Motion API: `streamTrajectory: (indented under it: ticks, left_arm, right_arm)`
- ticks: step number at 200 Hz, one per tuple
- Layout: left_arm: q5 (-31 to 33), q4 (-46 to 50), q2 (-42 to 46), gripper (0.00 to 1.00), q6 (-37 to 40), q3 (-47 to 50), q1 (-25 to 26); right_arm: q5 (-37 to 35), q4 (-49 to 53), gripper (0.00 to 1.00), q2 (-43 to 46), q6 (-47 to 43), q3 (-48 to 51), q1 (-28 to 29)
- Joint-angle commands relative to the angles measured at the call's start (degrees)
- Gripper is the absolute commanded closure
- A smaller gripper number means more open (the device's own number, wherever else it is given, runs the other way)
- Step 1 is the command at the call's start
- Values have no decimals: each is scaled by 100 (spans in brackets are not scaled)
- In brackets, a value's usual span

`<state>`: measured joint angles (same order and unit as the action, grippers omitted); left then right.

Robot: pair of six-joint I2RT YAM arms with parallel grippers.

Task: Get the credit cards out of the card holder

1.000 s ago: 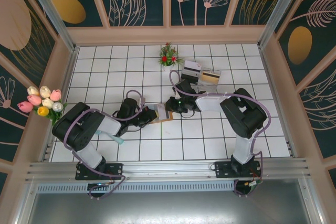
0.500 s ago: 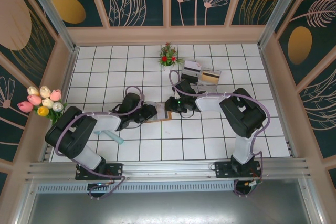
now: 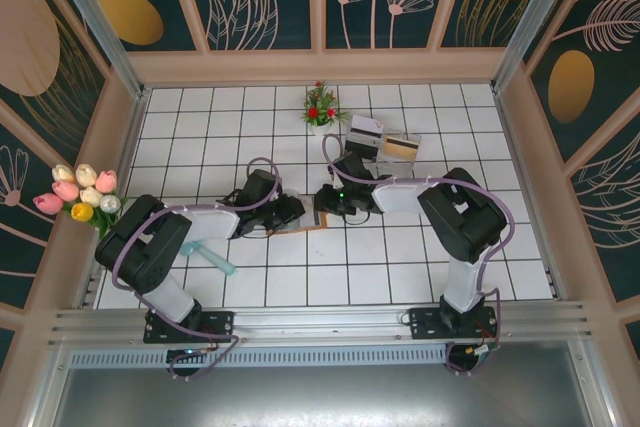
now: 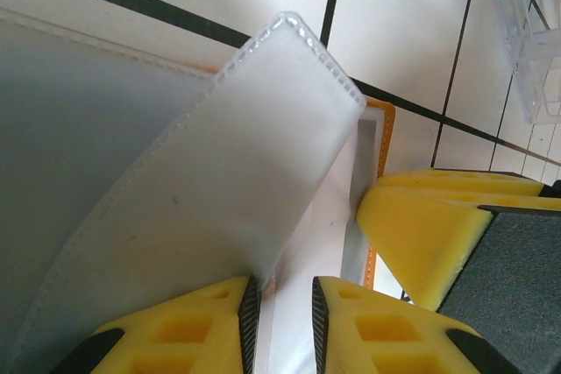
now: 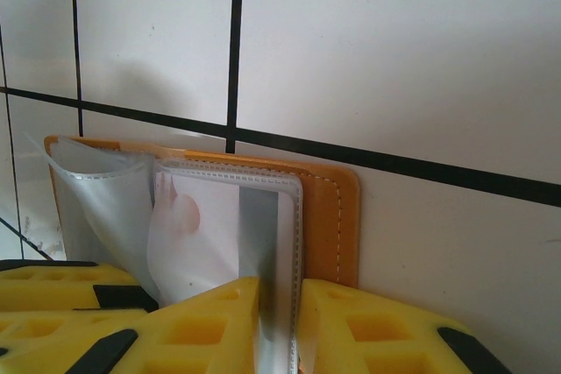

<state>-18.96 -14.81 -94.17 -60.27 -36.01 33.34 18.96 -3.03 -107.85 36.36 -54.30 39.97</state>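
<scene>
The card holder point(image 3: 312, 220) lies open on the floor tiles, orange-brown with clear inner sleeves point(image 5: 219, 225). My right gripper point(image 3: 325, 203) is part open, with one clear sleeve between its fingertips point(image 5: 241, 304) at the holder's near edge point(image 5: 329, 216). My left gripper point(image 3: 291, 212) is at the holder's left side. Its jaws stand a little apart over a white page, and a clear sleeve point(image 4: 219, 181) rests against the left fingertip point(image 4: 248, 304); nothing shows between the pads. One thin teal object lies on the floor by the left arm.
A clear plastic tray point(image 3: 365, 133) stands behind the right arm, with an orange-tan card point(image 3: 400, 147) beside it. A small potted plant point(image 3: 320, 107) stands at the back. Tulips point(image 3: 82, 193) sit at the left wall. The right gripper's yellow finger point(image 4: 429, 225) is close to my left jaws.
My left arm has moved only slightly, its gripper staying at the card holder. The right gripper has stayed on the sleeve. The teal object has not moved.
</scene>
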Motion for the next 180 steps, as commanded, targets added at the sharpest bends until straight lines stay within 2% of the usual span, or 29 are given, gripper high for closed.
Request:
streamTrajectory:
  ticks: [1, 83, 115, 142, 180]
  left_arm:
    - [21, 320, -557, 73, -31, 217, 5]
    - [-1186, -2406, -664, 81, -25, 1253, -223]
    - [-1227, -2490, -524, 85, 368, 1237, -224]
    - [-1237, -2419, -458, 84, 727, 1203, -230]
    - [-1381, -2544, -750, 84, 727, 1144, -224]
  right_arm:
    - [-727, 1480, 76, -1118, -50, 649, 93]
    - [-743, 1500, 77, -1134, -51, 683, 93]
    - [-731, 1516, 76, -1143, -52, 664, 99]
    - [-745, 1544, 77, -1142, -57, 640, 98]
    - [-738, 1534, 77, -1136, -59, 647, 99]
